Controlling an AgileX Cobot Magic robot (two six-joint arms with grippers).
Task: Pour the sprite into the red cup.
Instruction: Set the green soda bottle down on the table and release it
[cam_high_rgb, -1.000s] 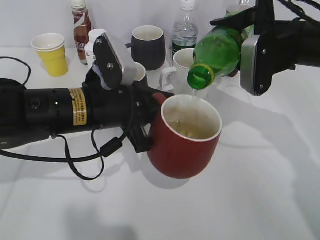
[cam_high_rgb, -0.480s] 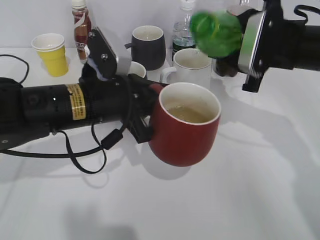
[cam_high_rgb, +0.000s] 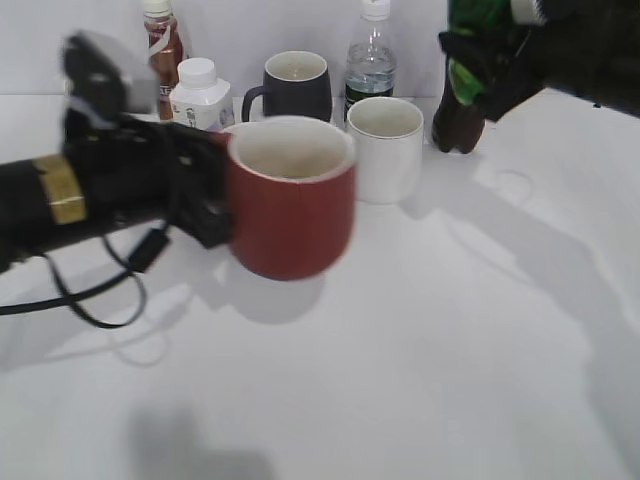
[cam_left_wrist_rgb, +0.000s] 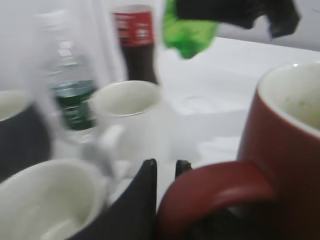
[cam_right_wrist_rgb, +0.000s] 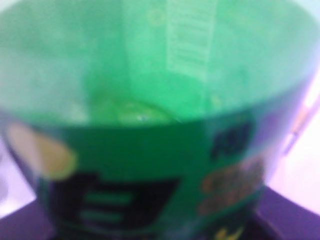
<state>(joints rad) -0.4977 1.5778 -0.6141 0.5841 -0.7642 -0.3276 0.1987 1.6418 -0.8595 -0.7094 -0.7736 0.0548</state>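
We see the white tabletop (cam_high_rgb: 430, 340) filling most of the exterior view, with a row of drinks along its far edge. The left arm (cam_high_rgb: 60, 195) reaches in from the left edge, blurred, and its gripper (cam_high_rgb: 205, 200) carries the red cup (cam_high_rgb: 290, 200) above the tabletop, upright, toward the left of the middle. In the left wrist view the jaws sit narrow, pinched on the cup's handle (cam_left_wrist_rgb: 215, 187), with one dark finger (cam_left_wrist_rgb: 142, 200) just beside it; the cup's pale inside shows at the right edge of that view.

At the far right corner the right arm (cam_high_rgb: 570, 45) holds the sprite bottle (cam_high_rgb: 470, 55) high, well apart from the cup, in front of the dark cola bottle (cam_high_rgb: 460, 120). The right wrist view is filled with the green bottle and its label (cam_right_wrist_rgb: 135, 200), and we read the right gripper (cam_high_rgb: 500, 45) as closed around it, though its jaws are hidden by the bottle and the blur.

Behind the cup stand a white mug (cam_high_rgb: 385, 148) and a black mug (cam_high_rgb: 295, 85), with a clear water bottle (cam_high_rgb: 370, 60) between and behind them. Further left along the far edge are a small white jar (cam_high_rgb: 200, 95) and a brown bottle (cam_high_rgb: 163, 45).
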